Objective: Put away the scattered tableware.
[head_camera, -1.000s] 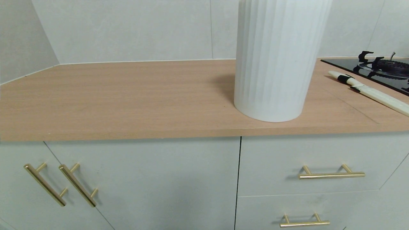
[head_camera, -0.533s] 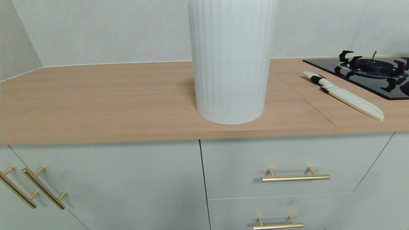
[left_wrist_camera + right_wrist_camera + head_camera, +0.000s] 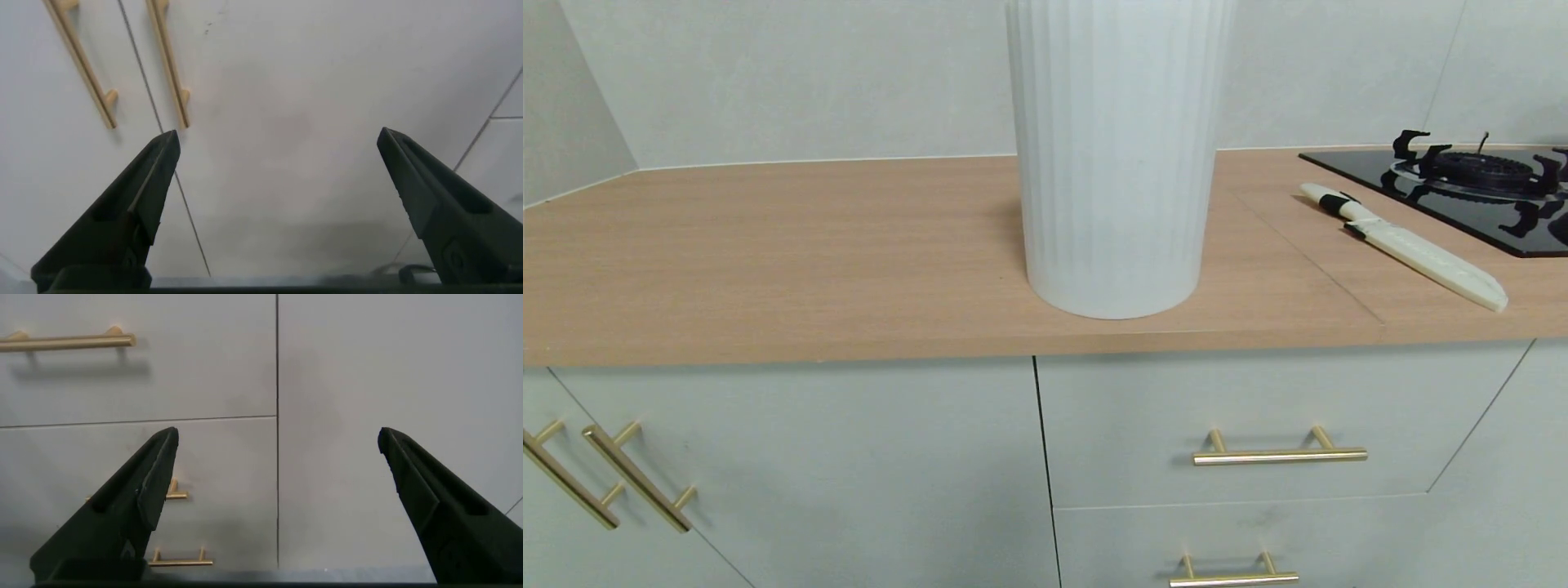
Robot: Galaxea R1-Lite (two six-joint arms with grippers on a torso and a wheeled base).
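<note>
Where the worktop runs toward the stove, we see the cream-white knife with a black band at its handle (image 3: pixel 1405 245) lying flat on the light-brown wooden countertop (image 3: pixel 768 261). Its handle points toward the back wall and its tip toward the front edge. Just beside it, on the robot's right, sits the black glass hob (image 3: pixel 1445 204) with its black burner grate (image 3: pixel 1474 167). To the knife's left, apart from it, the tall white ribbed cylindrical container (image 3: pixel 1115 163) stands upright near the counter's front edge. Below the counter we see pale grey cabinet fronts: two drawers, each with a horizontal brass bar handle (image 3: pixel 1280 455), and further left a pair of doors with brass bar handles (image 3: pixel 637 488). Our left gripper (image 3: pixel 278 137) hangs before those doors, its dark fingers (image 3: pixel 122 220) spread wide with nothing between them. Our right gripper (image 3: pixel 278 434) faces the drawer fronts, likewise spread wide and holding nothing.
</note>
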